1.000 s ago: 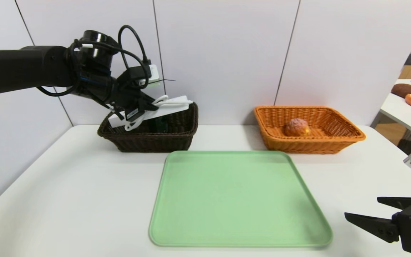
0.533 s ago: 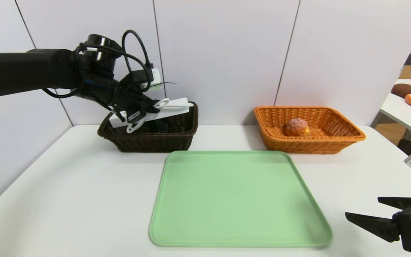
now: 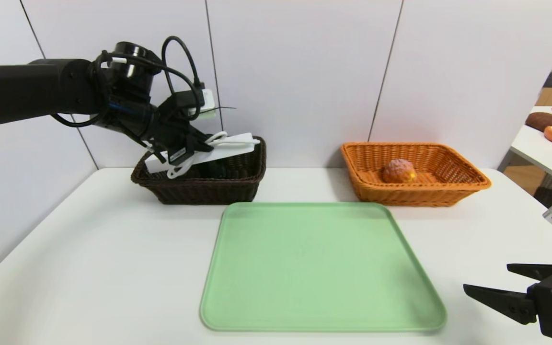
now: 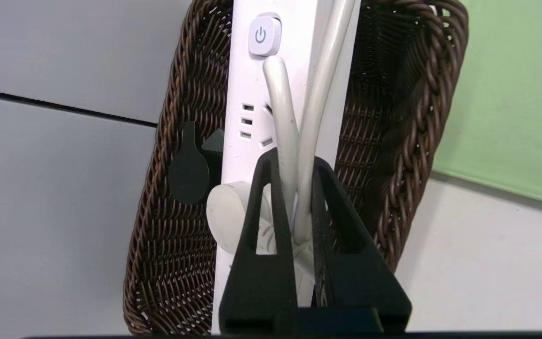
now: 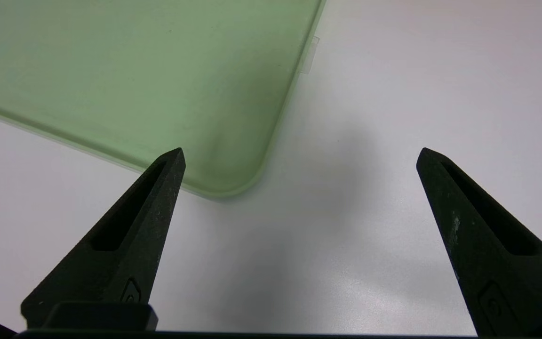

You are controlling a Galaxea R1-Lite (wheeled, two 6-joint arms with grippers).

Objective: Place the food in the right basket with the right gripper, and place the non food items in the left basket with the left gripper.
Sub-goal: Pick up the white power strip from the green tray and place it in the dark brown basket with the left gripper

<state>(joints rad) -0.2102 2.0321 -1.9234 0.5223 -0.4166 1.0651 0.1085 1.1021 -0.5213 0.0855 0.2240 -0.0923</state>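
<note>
Not much has moved since the earlier pictures: the left arm barely shifted, and the strip (image 3: pixel 209 152) it carries sits much as before. The right gripper (image 3: pixel 489 280) kept still.

The left gripper (image 3: pixel 198 142) is over the dark basket (image 3: pixel 199 189), at the back left of the table (image 3: pixel 89 268). In the left wrist view its jaws are shut tight on the strip's white cord (image 4: pixel 299 141). The strip lies slanted across the basket, one end low inside and the other end up on the far rim. It is not let go yet.

A black thing, likely the bottle (image 4: pixel 188 165), sits down in the dark basket under the strip. Only a bit of it shows.

The bun (image 3: pixel 399 171) is already in the orange basket (image 3: pixel 448 189), at the back right.

The right gripper hangs low over the table by the near right corner of the green tray (image 3: pixel 319 268). Its jaws are wide open and hold nothing.

So the job looks almost done. The food is put away. What is left, I think, is for the left gripper to open and drop the strip, then pull back.

Count: two baskets, one tray, one bun, one strip, one bottle as far as I can tell, two grippers. Nothing lies on the tray.
</note>
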